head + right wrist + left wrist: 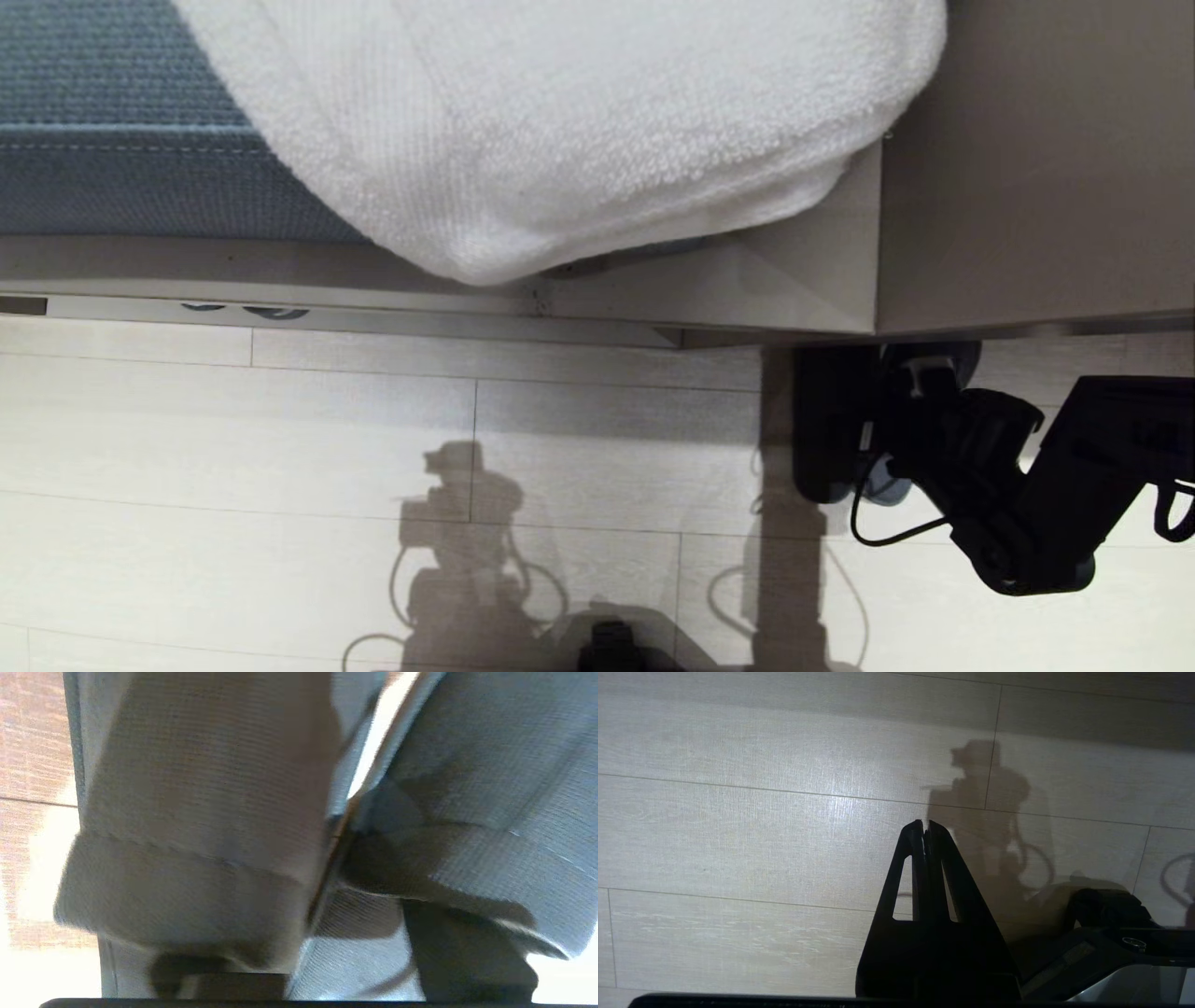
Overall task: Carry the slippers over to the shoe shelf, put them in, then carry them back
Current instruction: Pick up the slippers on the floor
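Note:
The slippers (pixel 825 425) are a black pair lying side by side on the pale floor, right under the edge of a beige unit. In the right wrist view they fill the picture, one toe band (pixel 196 812) beside the other (pixel 490 765), with grey-blue footbeds below. My right gripper (pixel 343 961) reaches down onto them from the lower right of the head view (pixel 887 425). One finger (pixel 467 952) sits in one slipper's opening, the other (pixel 219 977) under the neighbouring band, and the pair's touching inner sides lie between them as they close. My left gripper (pixel 924 823) hangs shut over bare floor. The shoe shelf is out of view.
A bed with a blue mattress (pixel 112 112) and a white towel (pixel 560 121) hanging over its edge lies across the top. A beige unit (pixel 1036 168) stands at the upper right, overhanging the slippers. Pale wood-look floor (pixel 280 439) spreads to the left.

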